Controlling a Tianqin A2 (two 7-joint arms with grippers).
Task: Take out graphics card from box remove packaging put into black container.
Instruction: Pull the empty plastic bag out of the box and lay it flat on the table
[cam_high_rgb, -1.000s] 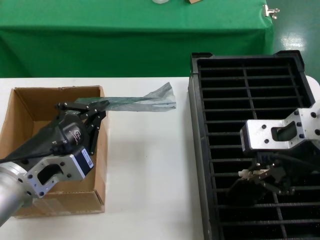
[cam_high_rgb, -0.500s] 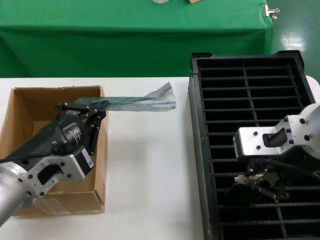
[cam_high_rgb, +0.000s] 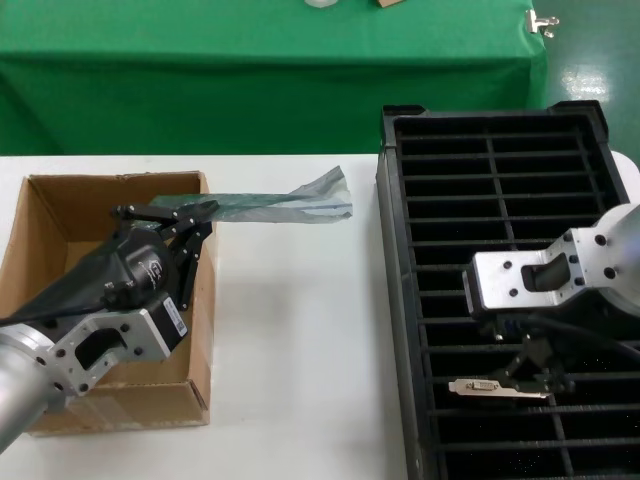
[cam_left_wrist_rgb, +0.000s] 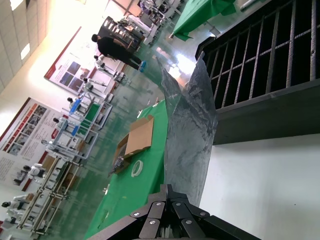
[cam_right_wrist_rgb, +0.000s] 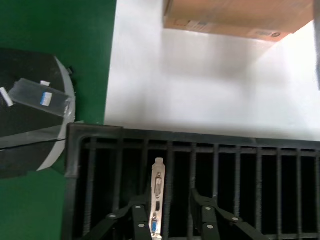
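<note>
The graphics card stands in a slot of the black container (cam_high_rgb: 395, 300), showing its silver bracket (cam_high_rgb: 497, 388) with a blue port (cam_right_wrist_rgb: 157, 195). My right gripper (cam_right_wrist_rgb: 167, 202) hangs just above it, open, one finger on each side of the bracket and apart from it; in the head view it sits near the container's front (cam_high_rgb: 533, 368). My left gripper (cam_high_rgb: 203, 209) is over the brown box (cam_high_rgb: 60, 200), shut on one end of the packaging (cam_high_rgb: 285, 205), a grey crinkled bag that sticks out over the table. The left wrist view shows the bag (cam_left_wrist_rgb: 192, 130) beyond the closed fingertips (cam_left_wrist_rgb: 168, 189).
The box rests on the left of the white table (cam_high_rgb: 300, 350), the container (cam_right_wrist_rgb: 72, 150) on the right, with bare table between them. A table draped in green cloth (cam_high_rgb: 270, 80) stands behind. The right wrist view shows the box's side (cam_right_wrist_rgb: 235, 15).
My right gripper has opened and let go of the card, which has dropped lower into its slot with the bracket now plainly showing. The left arm and the bag have not moved.
</note>
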